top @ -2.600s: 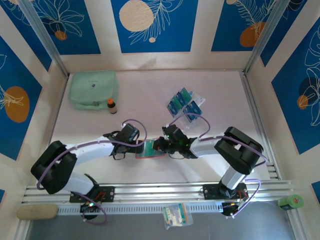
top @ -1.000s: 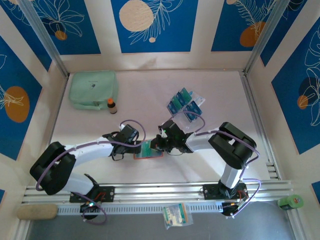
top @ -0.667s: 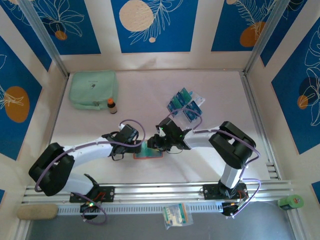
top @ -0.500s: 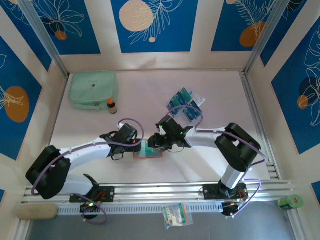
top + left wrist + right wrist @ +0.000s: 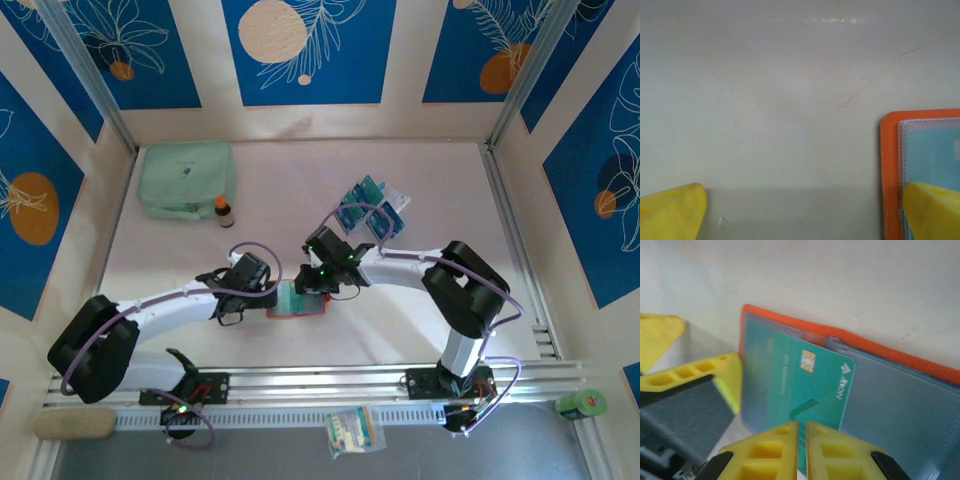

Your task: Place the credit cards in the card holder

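The orange card holder (image 5: 303, 310) lies open on the table near the front middle. In the right wrist view a teal credit card (image 5: 810, 385) lies face up, partly inside its clear pocket, against the orange rim (image 5: 865, 340). My right gripper (image 5: 801, 440) is shut, its tips at the card's near edge with nothing between them. My left gripper (image 5: 800, 215) is wide open at the holder's left edge (image 5: 888, 170), with one of its fingers (image 5: 722, 375) over the holder. More credit cards (image 5: 370, 208) lie in a loose pile further back.
A mint-green zip pouch (image 5: 187, 178) and a small bottle with an orange cap (image 5: 222, 210) stand at the back left. A sachet packet (image 5: 355, 430) lies in front of the rail, and a green object (image 5: 582, 403) sits at the front right corner.
My right gripper has stayed over the card holder. The left gripper has stayed open at the holder's left edge.
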